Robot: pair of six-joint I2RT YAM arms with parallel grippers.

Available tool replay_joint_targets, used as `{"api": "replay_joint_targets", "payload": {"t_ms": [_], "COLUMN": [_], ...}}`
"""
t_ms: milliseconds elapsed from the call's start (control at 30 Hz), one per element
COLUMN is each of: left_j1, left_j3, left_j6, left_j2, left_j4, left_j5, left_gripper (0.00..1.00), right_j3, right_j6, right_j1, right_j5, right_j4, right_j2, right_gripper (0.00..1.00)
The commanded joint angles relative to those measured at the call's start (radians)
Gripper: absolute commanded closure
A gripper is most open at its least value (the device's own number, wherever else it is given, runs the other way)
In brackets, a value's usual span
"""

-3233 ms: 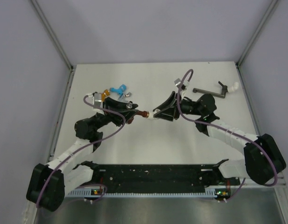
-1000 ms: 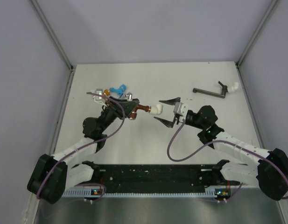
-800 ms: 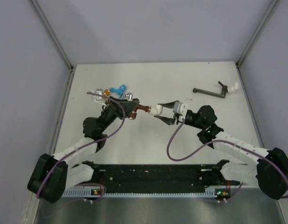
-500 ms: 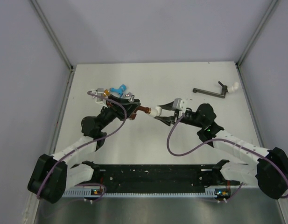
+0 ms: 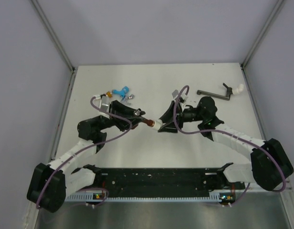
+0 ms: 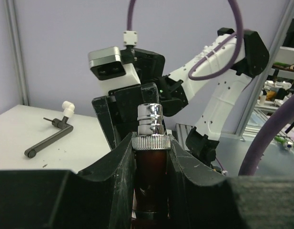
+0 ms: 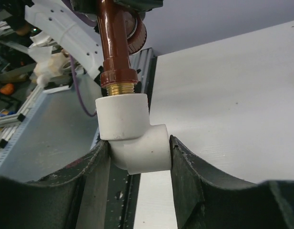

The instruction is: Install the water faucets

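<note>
My left gripper (image 5: 138, 116) is shut on the dark red-brown faucet (image 5: 147, 121), held above the table's middle; in the left wrist view its silvery tip (image 6: 150, 119) sticks up between my fingers (image 6: 123, 167). My right gripper (image 5: 162, 125) is shut on the white elbow fitting (image 5: 157, 125), which sits on the faucet's brass thread (image 7: 119, 88); the elbow (image 7: 132, 138) is clamped between both fingers in the right wrist view. The light blue faucet (image 5: 121, 90), an orange one (image 5: 107, 94) and a grey one (image 5: 129, 97) lie at the back left.
A dark grey pipe (image 5: 214, 94) with a white elbow (image 5: 238, 88) on its end lies at the back right; it also shows in the left wrist view (image 6: 49, 138). Grey walls and aluminium posts (image 5: 51, 33) enclose the white table (image 5: 151, 152).
My right gripper closed on the white elbow and rolled about a quarter turn with it on the faucet. The left arm drew slightly toward the front, keeping hold of the faucet.
</note>
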Motion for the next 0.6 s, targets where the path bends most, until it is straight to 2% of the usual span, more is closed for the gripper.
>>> {"api": "replay_joint_targets", "payload": {"t_ms": [0,100,133,200,300,367,567], "left_j1": [-0.034,-0.034,-0.033,-0.034,-0.034,-0.036,-0.037], "left_j3": [0.003,-0.017,-0.029,-0.051,-0.063,-0.063,-0.083], "left_j6": [0.057,0.074,0.085,0.097,0.09,0.076,-0.013], "left_j2": [-0.015,-0.02,-0.024,-0.032,-0.04,-0.034,-0.084], "left_j4": [0.294,0.282,0.27,0.216,0.129,0.115,-0.006], "left_j5": [0.196,0.136,0.104,-0.012,-0.125,-0.165,-0.382], "left_gripper": [1.0,1.0,1.0,1.0,1.0,1.0,1.0], "right_j3": [0.131,0.134,0.134,0.142,0.133,0.112,-0.008], "right_j6": [0.188,0.137,0.101,-0.032,-0.243,-0.337,-0.522], "right_j1": [0.001,-0.018,-0.026,-0.03,-0.032,-0.03,-0.029], "right_j5": [0.012,0.037,0.058,0.118,0.247,0.322,0.385], "right_j4": [0.069,0.015,-0.013,-0.13,-0.272,-0.297,-0.145], "right_j2": [0.003,-0.032,-0.052,-0.104,-0.196,-0.247,-0.321], "right_gripper": [0.85,0.43,0.34,0.24,0.18,0.15,0.13]}}
